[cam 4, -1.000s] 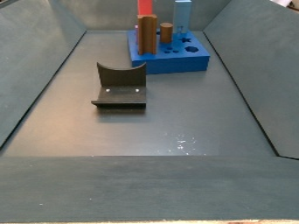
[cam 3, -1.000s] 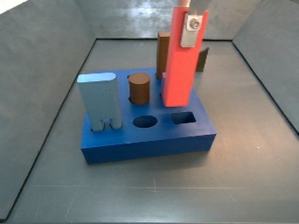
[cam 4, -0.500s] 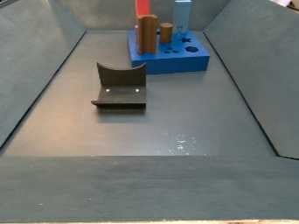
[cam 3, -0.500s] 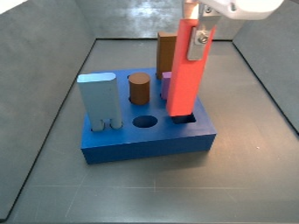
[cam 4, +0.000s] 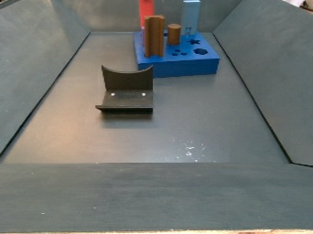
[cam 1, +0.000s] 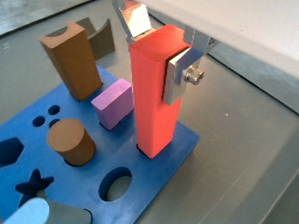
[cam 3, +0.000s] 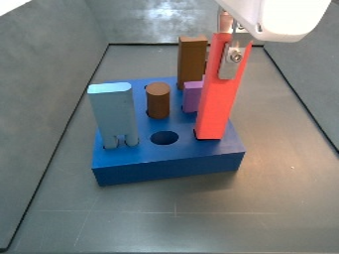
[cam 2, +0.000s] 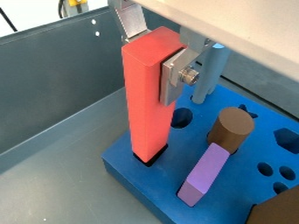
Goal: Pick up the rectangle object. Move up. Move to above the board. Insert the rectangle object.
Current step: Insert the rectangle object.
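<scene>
My gripper (cam 3: 231, 48) is shut on the top of the rectangle object (cam 3: 217, 89), a long red-orange bar held upright. Its lower end is just above the square hole at the near right corner of the board (cam 3: 166, 159), a thick blue block. In both wrist views the silver fingers (cam 1: 179, 75) (cam 2: 177, 71) clamp the bar (cam 1: 156, 96) (cam 2: 149, 101) from two sides, and its foot is just over the hole of the board (cam 1: 177, 163) (cam 2: 138, 171). The round hole (cam 3: 165, 138) beside it is open. In a side view the bar's top (cam 4: 152, 7) shows behind the brown block.
On the board stand a brown block (cam 3: 192, 58), a purple block (cam 3: 192, 96), a brown cylinder (cam 3: 158, 100) and a pale blue block (cam 3: 111, 114). The fixture (cam 4: 126, 90) stands on the floor away from the board. Grey walls enclose the floor.
The gripper has come down with the red-orange bar. Its lower end went from hanging above the board to just over the square hole.
</scene>
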Motion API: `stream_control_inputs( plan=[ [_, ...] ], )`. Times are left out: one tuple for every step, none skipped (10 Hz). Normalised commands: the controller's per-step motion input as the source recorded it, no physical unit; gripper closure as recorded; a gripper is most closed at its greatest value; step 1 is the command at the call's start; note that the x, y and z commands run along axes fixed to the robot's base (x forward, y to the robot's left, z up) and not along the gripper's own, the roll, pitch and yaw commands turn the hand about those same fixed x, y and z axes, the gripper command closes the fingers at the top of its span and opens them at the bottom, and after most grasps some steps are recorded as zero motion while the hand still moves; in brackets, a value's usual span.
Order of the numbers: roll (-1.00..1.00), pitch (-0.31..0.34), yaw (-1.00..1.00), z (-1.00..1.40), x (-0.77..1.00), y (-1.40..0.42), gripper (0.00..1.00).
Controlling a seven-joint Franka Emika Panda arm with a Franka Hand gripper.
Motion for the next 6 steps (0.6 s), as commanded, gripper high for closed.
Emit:
stream_control_inputs(
  plan=[
    [0.02,0.0,0.0,-0.1,0.0,0.08,1.0],
    [0.03,0.0,0.29,-0.13,-0.05,0.08,1.0],
    [0.0,0.0,0.28,-0.09,0.0,0.0,1.0],
    [0.0,0.0,0.11,-0.08,0.0,0.0,1.0],
    [0.0,0.0,0.0,-0.15,0.0,-0.06,1.0],
    [0.0,-0.006,0.06,-0.33,0.1,-0.08,1.0]
  ],
)
